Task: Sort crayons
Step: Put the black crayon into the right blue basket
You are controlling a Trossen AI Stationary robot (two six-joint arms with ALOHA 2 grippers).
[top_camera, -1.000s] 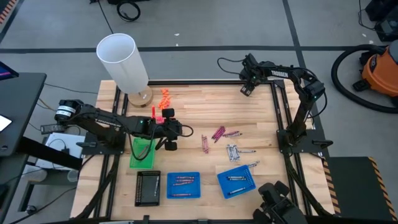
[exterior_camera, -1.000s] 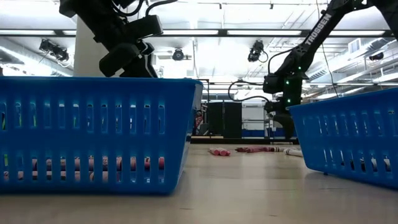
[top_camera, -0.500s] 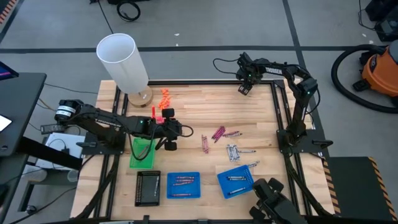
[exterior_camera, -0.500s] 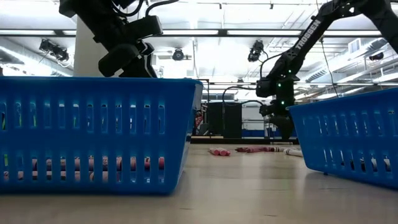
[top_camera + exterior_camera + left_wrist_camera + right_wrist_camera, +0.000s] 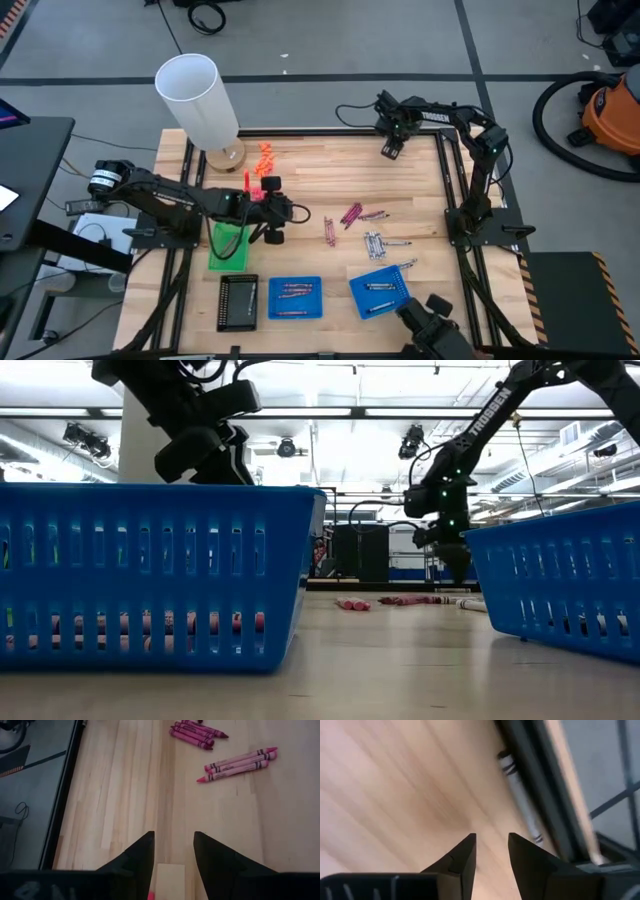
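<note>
Loose crayons lie flat mid-table: a magenta bunch (image 5: pixel 351 214), pink ones (image 5: pixel 373 214), brownish ones (image 5: pixel 330 230) and grey ones (image 5: pixel 373 244). The left wrist view shows the magenta bunch (image 5: pixel 194 731) and the pink ones (image 5: pixel 235 764) ahead. My left gripper (image 5: pixel 275 228) (image 5: pixel 173 842) hovers open beside the green tray (image 5: pixel 228 246), with nothing between its fingertips. My right gripper (image 5: pixel 388 148) (image 5: pixel 492 845) stands open, pointing down, at the table's far right. A single grey crayon (image 5: pixel 520 795) lies just ahead of it, along the black frame rail (image 5: pixel 540 785).
Two blue trays (image 5: pixel 295 297) (image 5: pixel 380 293) holding crayons and a black tray (image 5: pixel 238 302) stand along the near edge. A tall white cylinder (image 5: pixel 200 100) and orange pieces (image 5: pixel 265 155) are at the far left. The low view looks between the blue trays (image 5: pixel 150 570) (image 5: pixel 570 580).
My right gripper has moved a little along the far edge toward the table's left and has turned a little. My left arm has kept still, and no crayon has moved.
</note>
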